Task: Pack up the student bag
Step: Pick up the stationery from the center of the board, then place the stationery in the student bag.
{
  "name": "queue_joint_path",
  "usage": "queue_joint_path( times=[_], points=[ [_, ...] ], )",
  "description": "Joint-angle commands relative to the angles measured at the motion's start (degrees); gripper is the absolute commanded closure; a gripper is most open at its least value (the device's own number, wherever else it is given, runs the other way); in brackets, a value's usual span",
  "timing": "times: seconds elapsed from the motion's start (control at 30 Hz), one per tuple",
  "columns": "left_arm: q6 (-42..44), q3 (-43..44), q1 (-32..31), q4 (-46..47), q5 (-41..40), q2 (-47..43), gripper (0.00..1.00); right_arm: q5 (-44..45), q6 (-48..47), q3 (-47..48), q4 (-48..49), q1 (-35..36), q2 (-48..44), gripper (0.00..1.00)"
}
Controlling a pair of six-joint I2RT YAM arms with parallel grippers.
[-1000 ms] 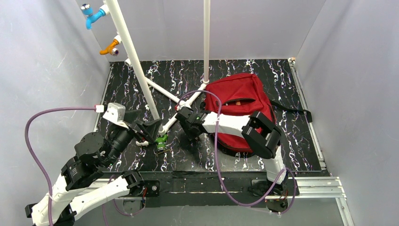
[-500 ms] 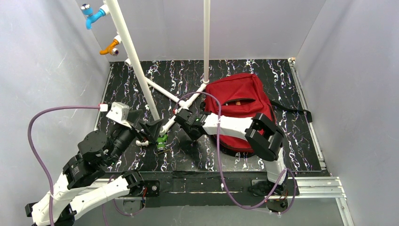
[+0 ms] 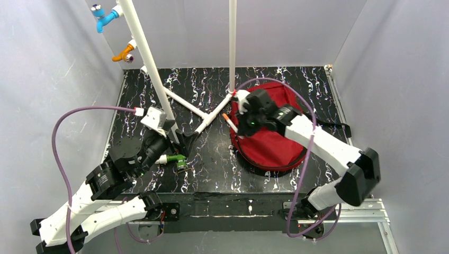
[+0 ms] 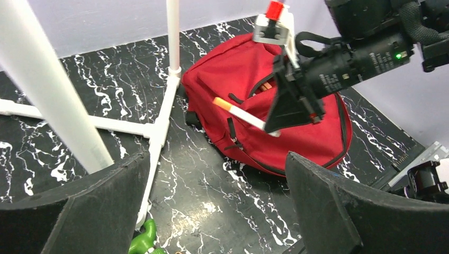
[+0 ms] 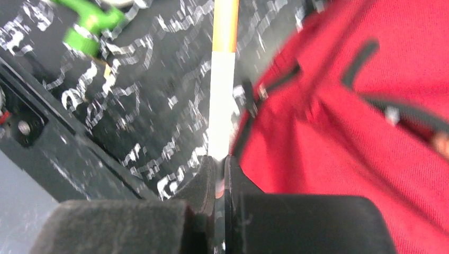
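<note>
Jaws of the left gripper (image 3: 186, 142) stand wide apart, holding nothing, above the black marbled table (image 3: 212, 172); a green tap (image 3: 179, 159) lies at its six o'clock. The right gripper (image 3: 238, 125) pinches a white pen (image 3: 229, 120) with an orange cap over the nine o'clock edge of the red student bag (image 3: 270, 148), which lies flat at the table's three o'clock.

student bag (image 3: 270, 148): right on table (image 3: 212, 87) | pen (image 3: 229, 121): over bag's left edge

white pipe frame (image 3: 150, 69) with blue tap (image 3: 103, 17) stands on black marbled table (image 3: 212, 172).
</note>
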Motion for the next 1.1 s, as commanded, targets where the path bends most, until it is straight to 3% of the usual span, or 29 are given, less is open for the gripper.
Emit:
queue_joint_path(
  times=[0.0,0.2,0.47,0.93,1.07],
  points=[
    [-1.0,-0.6,0.2,3.4,2.3,1.7,0.02,-11.2,0.4,-9.4,-2.8,-6.9,-11.1,0.99],
    [-1.5,-0.9,0.2,4.3,3.4,2.9,0.02,-1.9,4.9,-12.4,-10.3,-14.8,-17.7,0.99],
    [-2.8,-1.1,0.1,3.9,4.3,2.8,0.02,2.4,4.2,-3.9,-26.0,-19.6,-9.7,0.99],
    [-4.0,-0.5,0.1,3.0,4.3,1.3,0.02,4.0,5.1,7.3,-17.2,-23.1,7.2,0.99],
    [-4.6,-0.7,0.1,2.7,3.8,0.6,0.02,5.5,6.9,3.6,-6.1,-23.1,7.3,0.99]
  ],
)
